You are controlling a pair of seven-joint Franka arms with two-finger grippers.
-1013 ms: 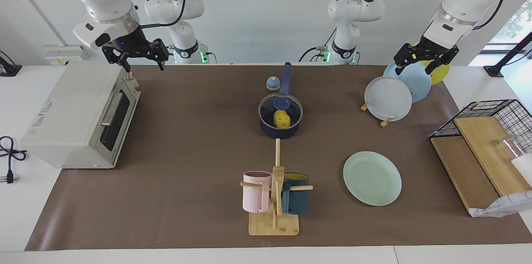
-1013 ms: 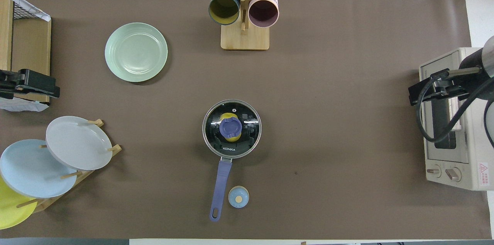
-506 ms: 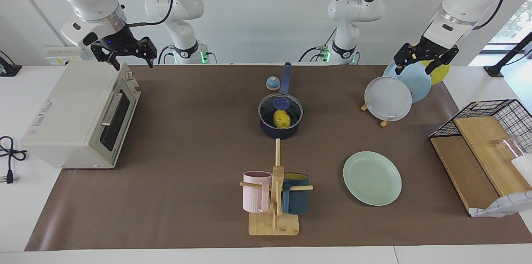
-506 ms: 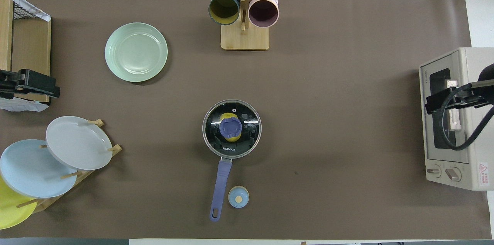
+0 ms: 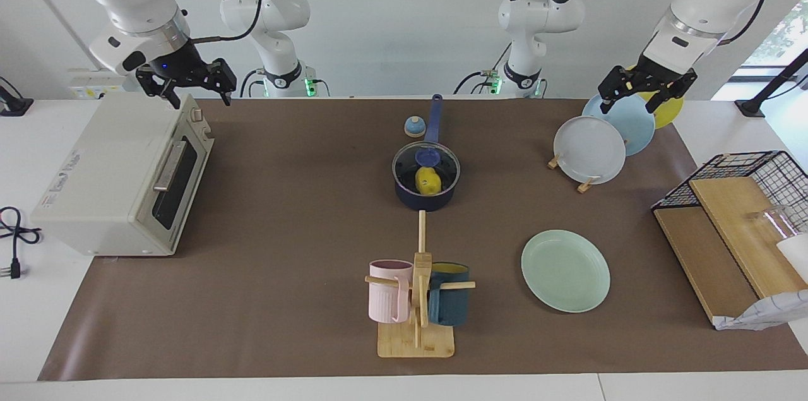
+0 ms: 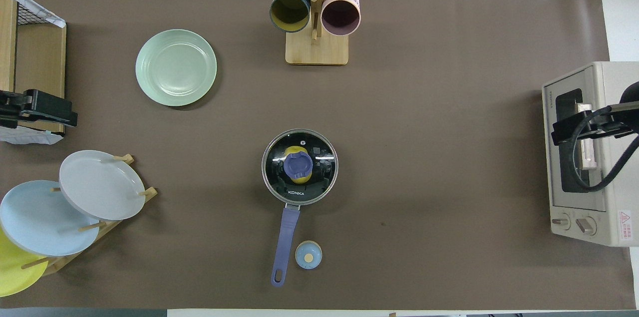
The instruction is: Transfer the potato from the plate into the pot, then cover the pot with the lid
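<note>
Overhead view shows the fragile glass lid seated on the pot, best gripped by its knob, both grippers' fingers apart.

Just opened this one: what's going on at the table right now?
Neither arm is handling anything. The potato sits inside the pot, with the lid on top; the plate lies bare. The right gripper hangs open over the toaster oven, and the left gripper hangs open near the plate rack. The job looks done.
</note>
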